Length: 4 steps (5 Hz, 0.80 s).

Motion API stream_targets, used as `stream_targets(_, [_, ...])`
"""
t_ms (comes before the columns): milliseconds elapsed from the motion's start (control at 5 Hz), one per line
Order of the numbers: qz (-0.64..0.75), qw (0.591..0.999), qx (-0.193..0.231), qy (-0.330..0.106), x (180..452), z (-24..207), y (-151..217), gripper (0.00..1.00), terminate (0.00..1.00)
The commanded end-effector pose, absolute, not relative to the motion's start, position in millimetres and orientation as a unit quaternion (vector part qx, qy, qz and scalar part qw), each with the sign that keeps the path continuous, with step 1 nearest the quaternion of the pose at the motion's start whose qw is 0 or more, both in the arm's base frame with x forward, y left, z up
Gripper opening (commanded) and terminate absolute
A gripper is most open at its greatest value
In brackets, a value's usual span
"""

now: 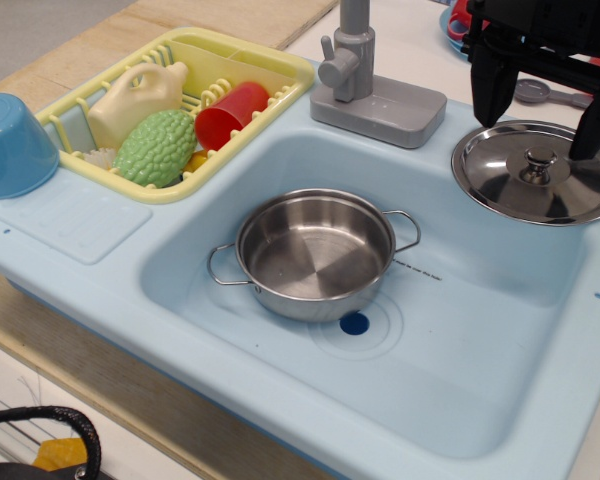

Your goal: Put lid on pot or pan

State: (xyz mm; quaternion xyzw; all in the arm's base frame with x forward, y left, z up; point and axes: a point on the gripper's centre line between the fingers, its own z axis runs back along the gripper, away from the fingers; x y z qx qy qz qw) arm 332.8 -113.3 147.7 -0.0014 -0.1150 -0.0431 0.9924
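Note:
The shiny steel pot (315, 254) with two wire loop handles stands upright and empty in the light blue sink basin (480, 340). The round steel lid (536, 173) with its small knob lies flat on the sink's rim at the back right. My black gripper (536, 138) hangs open just above the lid. One finger (486, 90) is at the lid's left edge, the other at the right of the knob. The knob sits between them, untouched as far as I can see.
A grey faucet (365, 70) stands behind the basin. A yellow dish rack (185, 105) at the back left holds a red cup (230, 113), a green bumpy vegetable (157, 147) and a cream item. A blue bowl (10, 142) lies upside down at far left.

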Motion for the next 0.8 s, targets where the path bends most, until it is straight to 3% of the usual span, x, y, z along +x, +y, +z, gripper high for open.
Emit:
stream_targets(0, [-0.036, 0.992, -0.018, -0.123, 341, 148, -109, 1.0, 0.0])
stream_targets(600, [-0.032, 0.994, -0.039, -0.1, 342, 134, -111, 1.0, 0.0])
